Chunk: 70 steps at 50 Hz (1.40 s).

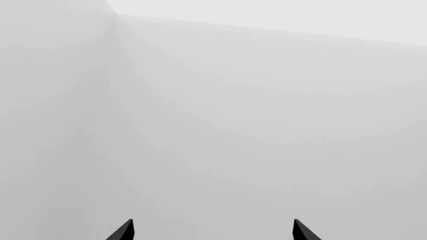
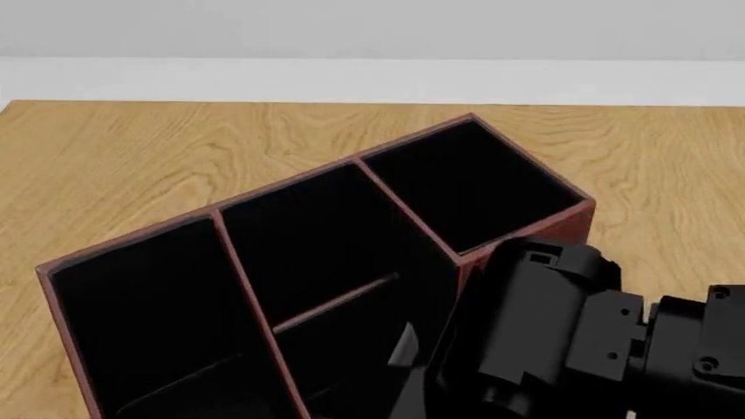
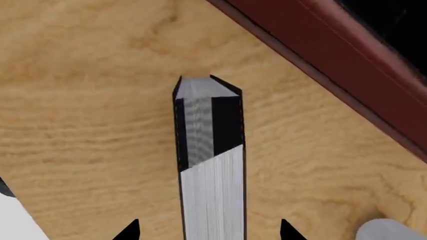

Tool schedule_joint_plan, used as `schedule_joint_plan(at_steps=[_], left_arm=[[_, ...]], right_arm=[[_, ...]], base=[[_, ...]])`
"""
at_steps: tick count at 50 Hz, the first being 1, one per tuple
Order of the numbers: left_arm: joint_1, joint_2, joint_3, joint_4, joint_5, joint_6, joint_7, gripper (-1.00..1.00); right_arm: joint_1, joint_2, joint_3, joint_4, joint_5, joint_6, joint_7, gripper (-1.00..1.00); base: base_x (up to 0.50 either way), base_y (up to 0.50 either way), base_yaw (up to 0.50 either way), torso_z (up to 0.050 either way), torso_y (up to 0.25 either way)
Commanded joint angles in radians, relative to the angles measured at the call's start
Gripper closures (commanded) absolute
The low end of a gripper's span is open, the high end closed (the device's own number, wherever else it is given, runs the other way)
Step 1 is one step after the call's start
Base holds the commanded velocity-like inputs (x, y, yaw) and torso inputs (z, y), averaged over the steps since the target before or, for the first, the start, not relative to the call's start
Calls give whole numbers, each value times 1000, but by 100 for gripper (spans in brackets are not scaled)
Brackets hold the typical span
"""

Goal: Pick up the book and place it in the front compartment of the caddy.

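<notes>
The book (image 3: 212, 165), black cover with white page edges, stands between my right gripper's (image 3: 209, 230) fingertips in the right wrist view, with a clear gap on each side; the jaws are open and do not touch it. Wooden table lies beneath it, and the caddy's red-brown outer wall (image 3: 347, 70) runs close beside it. In the head view the caddy (image 2: 291, 188) fills the middle, and my right gripper (image 2: 420, 384) is low at its near right side. My left gripper (image 1: 213, 231) is open and empty, facing a blank grey wall.
The caddy has black-lined cells split by partitions (image 2: 402, 214). Wooden table (image 2: 117, 157) surrounds it, with a pale wall behind. A grey rounded object (image 3: 390, 230) and a white shape (image 3: 10, 220) lie at the edges of the right wrist view.
</notes>
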Motion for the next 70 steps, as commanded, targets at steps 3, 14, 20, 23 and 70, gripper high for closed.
schedule_joint_plan(at_steps=[3,14,20,23,70], left_arm=[[3,-1,1,-5,2,7,1,-100],[12,-8,-4,-2,2,14,-4,-100],[13,-10,-3,1,1,16,-5,-100],[21,-17,-10,6,-1,21,-9,-100],[24,-31,-11,14,0,45,-19,-100]], right_arm=[[-55,-35,-45,52,-78,-43,-48,-100],[-100,-40,-69,75,-109,-70,-55,-100],[-128,-45,-77,92,-119,-85,-56,-100],[-138,-47,-80,99,-123,-91,-56,-100],[88,75,37,-188,199,60,234,100]], base=[[0,0,0,0,0],[0,0,0,0,0],[0,0,0,0,0],[0,0,0,0,0],[0,0,0,0,0]])
